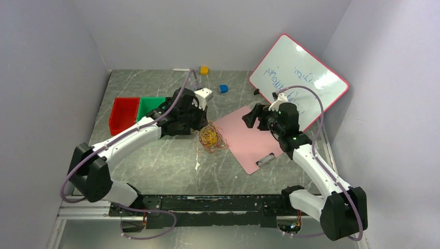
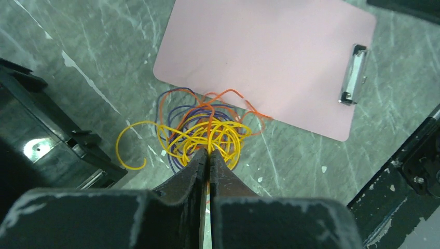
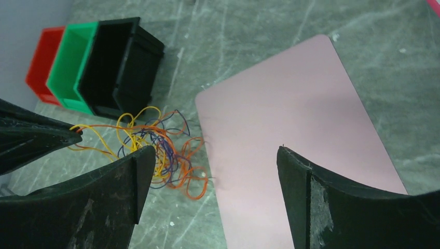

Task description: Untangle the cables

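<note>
The cables are one tangle of thin yellow, orange-red and dark blue wires on the grey table, just left of a pink clipboard. The tangle also shows in the left wrist view and the right wrist view. My left gripper is shut above the back left edge of the tangle, with yellow and orange strands running into its tips. It also shows in the right wrist view. My right gripper is open and empty, above the clipboard's back right part, right of the tangle.
Red, green and black bins stand side by side left of the tangle. A red-framed whiteboard leans at the back right. A small yellow object and a blue one lie at the back.
</note>
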Controlling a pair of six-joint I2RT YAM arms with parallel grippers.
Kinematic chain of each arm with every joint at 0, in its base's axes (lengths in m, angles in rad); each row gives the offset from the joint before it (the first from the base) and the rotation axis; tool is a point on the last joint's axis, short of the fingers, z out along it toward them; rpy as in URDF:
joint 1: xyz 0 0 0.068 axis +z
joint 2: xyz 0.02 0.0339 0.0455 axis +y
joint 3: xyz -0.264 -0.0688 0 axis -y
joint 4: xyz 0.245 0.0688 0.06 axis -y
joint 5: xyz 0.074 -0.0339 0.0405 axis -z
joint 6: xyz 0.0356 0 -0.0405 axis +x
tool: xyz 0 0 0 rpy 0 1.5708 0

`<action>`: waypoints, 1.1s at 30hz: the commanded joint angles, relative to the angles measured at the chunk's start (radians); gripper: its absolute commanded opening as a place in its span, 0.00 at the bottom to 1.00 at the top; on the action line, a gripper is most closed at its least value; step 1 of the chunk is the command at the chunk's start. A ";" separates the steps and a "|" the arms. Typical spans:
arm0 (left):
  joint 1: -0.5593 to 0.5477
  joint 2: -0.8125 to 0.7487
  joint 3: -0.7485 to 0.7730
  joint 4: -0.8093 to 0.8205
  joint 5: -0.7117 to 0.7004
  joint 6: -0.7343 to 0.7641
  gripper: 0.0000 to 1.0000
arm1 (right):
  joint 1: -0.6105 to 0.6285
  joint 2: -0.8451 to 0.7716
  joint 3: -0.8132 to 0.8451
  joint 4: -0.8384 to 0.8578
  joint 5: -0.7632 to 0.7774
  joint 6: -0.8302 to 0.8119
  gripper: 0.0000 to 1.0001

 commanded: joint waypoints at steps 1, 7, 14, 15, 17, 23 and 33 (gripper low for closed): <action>-0.006 -0.073 0.052 -0.047 0.033 0.026 0.07 | 0.046 -0.037 -0.023 0.111 -0.019 -0.005 0.91; -0.006 -0.122 0.072 -0.069 0.046 0.021 0.07 | 0.160 -0.024 -0.029 0.201 0.000 -0.005 0.92; -0.007 -0.138 0.050 -0.079 0.164 0.016 0.07 | 0.211 -0.055 -0.059 0.223 0.069 0.015 0.92; -0.006 -0.152 0.043 -0.070 0.187 0.012 0.07 | 0.211 -0.061 -0.064 0.216 0.082 0.017 0.92; -0.007 -0.177 0.021 -0.044 0.210 0.001 0.07 | 0.211 -0.068 -0.069 0.198 0.106 0.017 0.92; -0.005 -0.129 -0.048 -0.076 -0.011 -0.053 0.09 | 0.211 -0.081 -0.076 0.166 0.097 0.019 0.92; -0.006 -0.133 -0.225 0.046 -0.075 -0.179 0.42 | 0.236 -0.051 -0.083 0.136 -0.021 -0.017 0.87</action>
